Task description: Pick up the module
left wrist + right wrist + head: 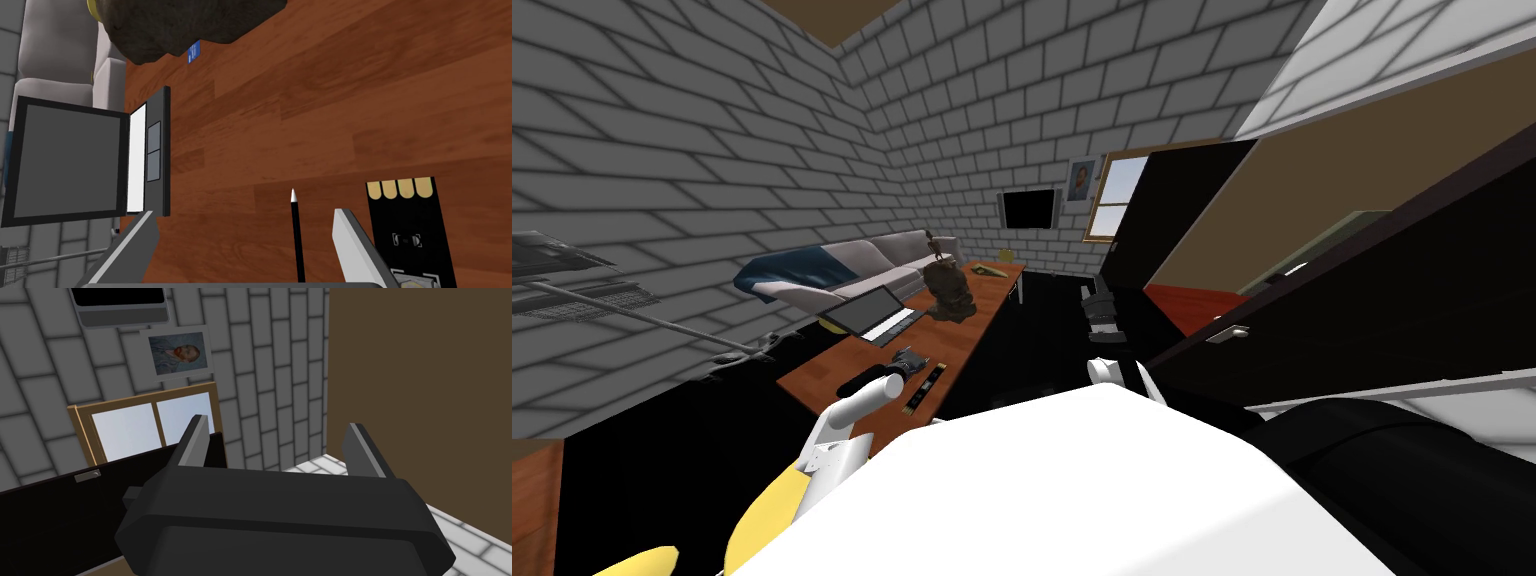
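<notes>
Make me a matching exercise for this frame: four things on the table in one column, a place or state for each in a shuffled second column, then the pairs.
1. module
2. black pen
3. laptop
4. brown lump

A. lid open, grey screen
B. seen in the gap of the open left gripper
C. farthest from that gripper, past the laptop
D. just outside one finger, gold contacts pointing away

Pairs: 1-D, 2-B, 3-A, 4-C
</notes>
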Available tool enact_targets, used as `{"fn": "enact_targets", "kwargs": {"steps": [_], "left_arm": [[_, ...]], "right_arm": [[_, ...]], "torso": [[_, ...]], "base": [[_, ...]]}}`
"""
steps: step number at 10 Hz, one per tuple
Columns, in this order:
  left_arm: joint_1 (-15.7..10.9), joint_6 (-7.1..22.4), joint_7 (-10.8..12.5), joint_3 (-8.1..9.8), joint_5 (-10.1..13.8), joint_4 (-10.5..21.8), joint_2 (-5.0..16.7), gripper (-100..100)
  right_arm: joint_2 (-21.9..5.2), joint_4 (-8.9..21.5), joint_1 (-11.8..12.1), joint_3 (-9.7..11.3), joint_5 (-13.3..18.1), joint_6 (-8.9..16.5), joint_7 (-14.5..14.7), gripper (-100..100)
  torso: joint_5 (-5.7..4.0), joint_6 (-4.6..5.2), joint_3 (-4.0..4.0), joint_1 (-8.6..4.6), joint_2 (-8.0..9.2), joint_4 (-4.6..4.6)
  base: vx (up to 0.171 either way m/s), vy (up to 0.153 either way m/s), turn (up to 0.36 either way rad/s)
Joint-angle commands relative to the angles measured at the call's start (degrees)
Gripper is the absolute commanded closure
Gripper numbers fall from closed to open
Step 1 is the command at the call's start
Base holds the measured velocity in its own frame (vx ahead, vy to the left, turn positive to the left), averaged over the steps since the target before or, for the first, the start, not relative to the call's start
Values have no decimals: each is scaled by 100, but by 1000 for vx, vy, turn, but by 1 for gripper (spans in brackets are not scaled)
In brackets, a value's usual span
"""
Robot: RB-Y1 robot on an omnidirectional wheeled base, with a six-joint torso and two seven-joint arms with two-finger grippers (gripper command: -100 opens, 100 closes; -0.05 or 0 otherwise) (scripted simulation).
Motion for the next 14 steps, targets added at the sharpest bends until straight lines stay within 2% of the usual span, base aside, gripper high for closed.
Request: {"fn": "enact_targets", "kwargs": {"steps": [1,2,3,4,5,6,7,9,10,13,14], "left_arm": [[-20,286,40,26,41,62,45,-100],[-20,382,40,26,41,62,45,-100],[-63,572,85,55,113,258,122,-100],[-63,727,85,55,113,258,122,-100],[-101,921,123,76,181,451,199,-100],[-101,1076,123,76,181,451,199,-100],[-134,1235,154,90,247,639,275,-100],[-134,1402,154,90,247,639,275,-100],[-162,1640,178,98,309,822,351,-100],[-184,2002,197,100,367,997,425,-100],[-200,2246,210,96,421,1166,499,-100]], "right_arm": [[0,0,0,0,0,0,0,0],[0,0,0,0,0,0,0,0],[0,0,0,0,0,0,0,0],[0,0,0,0,0,0,0,0],[0,0,0,0,0,0,0,0],[0,0,0,0,0,0,0,0],[0,0,0,0,0,0,0,0],[0,0,0,0,0,0,0,0],[0,0,-1,0,0,0,0,0],[0,0,0,0,0,0,0,0],[0,0,0,0,0,0,0,0]], "torso": [[0,0,0,0,0,0],[-1,0,0,-3,1,0],[-1,0,5,-2,9,2],[0,0,4,3,7,2],[0,0,3,2,6,1],[0,0,1,1,3,0],[0,0,2,0,4,0],[0,0,2,3,4,0],[0,0,6,3,12,2],[1,0,3,7,5,1],[1,0,2,6,5,1]], "base": [[59,-14,3],[26,-8,1],[43,3,2],[44,0,4],[54,-6,-2],[51,-5,1],[58,-2,-5],[35,3,-1],[33,2,-10],[47,10,-8],[47,5,-14]]}}
